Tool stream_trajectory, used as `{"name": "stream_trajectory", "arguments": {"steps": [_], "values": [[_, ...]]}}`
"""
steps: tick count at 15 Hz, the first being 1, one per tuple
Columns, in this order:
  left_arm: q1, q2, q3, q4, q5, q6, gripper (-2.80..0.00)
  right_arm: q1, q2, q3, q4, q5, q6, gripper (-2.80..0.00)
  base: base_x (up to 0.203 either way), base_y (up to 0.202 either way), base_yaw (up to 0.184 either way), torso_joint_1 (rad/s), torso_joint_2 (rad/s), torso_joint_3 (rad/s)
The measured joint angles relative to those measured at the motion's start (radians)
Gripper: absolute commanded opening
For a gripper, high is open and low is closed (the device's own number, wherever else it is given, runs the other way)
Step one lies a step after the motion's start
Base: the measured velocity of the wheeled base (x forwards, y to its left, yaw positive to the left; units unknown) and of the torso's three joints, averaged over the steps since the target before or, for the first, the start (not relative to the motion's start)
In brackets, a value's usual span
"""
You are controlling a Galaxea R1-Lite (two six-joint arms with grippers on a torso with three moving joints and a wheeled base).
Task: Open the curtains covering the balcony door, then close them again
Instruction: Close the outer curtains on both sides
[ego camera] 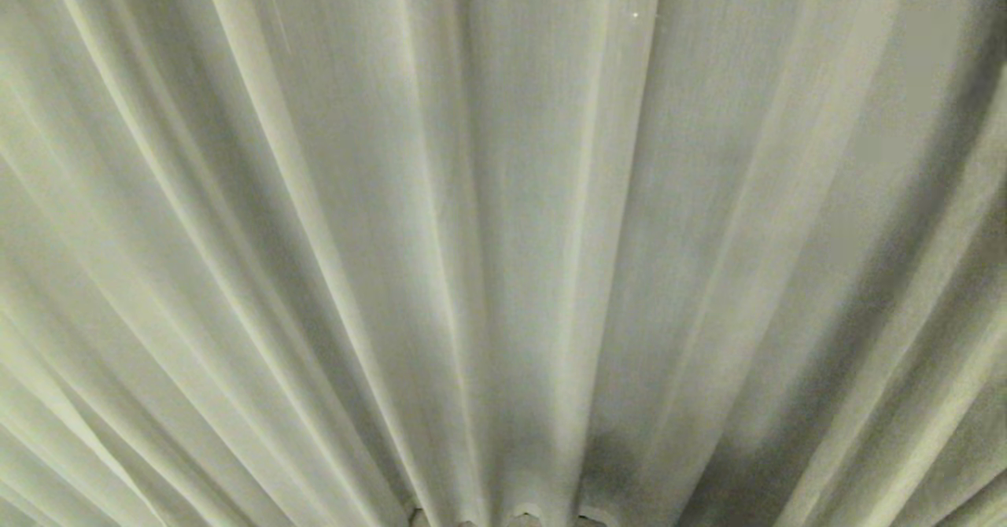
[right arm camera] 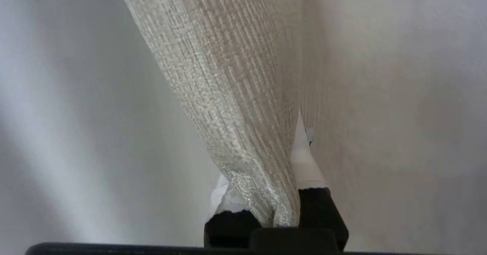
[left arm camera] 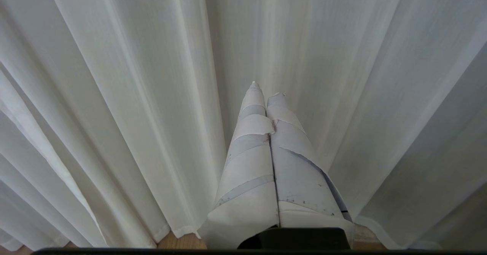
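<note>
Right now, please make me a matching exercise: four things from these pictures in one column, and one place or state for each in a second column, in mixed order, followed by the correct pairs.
Column one:
1. left gripper
2. right gripper
3. curtains
4. wooden floor

Column two:
A. fills the whole head view, drawn across, in long pleats
B. shut on nothing, in front of the fabric
C. a thin strip showing under the hem
D. shut on a fold of woven fabric

Pairs: 1-B, 2-D, 3-A, 4-C
</note>
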Motion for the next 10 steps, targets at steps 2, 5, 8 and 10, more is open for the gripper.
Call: {"name": "stream_trajectory", "arguments": {"steps": [2,5,8,10], "values": [[0.000,0.000,0.000,0.000,-0.001,0.000,-2.80,0.087,-0.041,0.024,0.005,-0.005,-0.045,-2.80,0.000,0.000,0.000,0.000,0.00,0.000],[0.000,0.000,0.000,0.000,0.000,0.000,-2.80,0.252,-0.086,0.064,0.005,-0.018,-0.147,-2.80,0.000,0.000,0.000,0.000,0.00,0.000],[0.000,0.000,0.000,0.000,0.000,0.000,-2.80,0.432,-0.088,0.085,-0.006,-0.085,-0.287,-2.80,0.000,0.000,0.000,0.000,0.00,0.000],[0.000,0.000,0.000,0.000,0.000,0.000,-2.80,0.525,-0.048,0.075,-0.017,-0.149,-0.379,-2.80,0.000,0.000,0.000,0.000,0.00,0.000]]}}
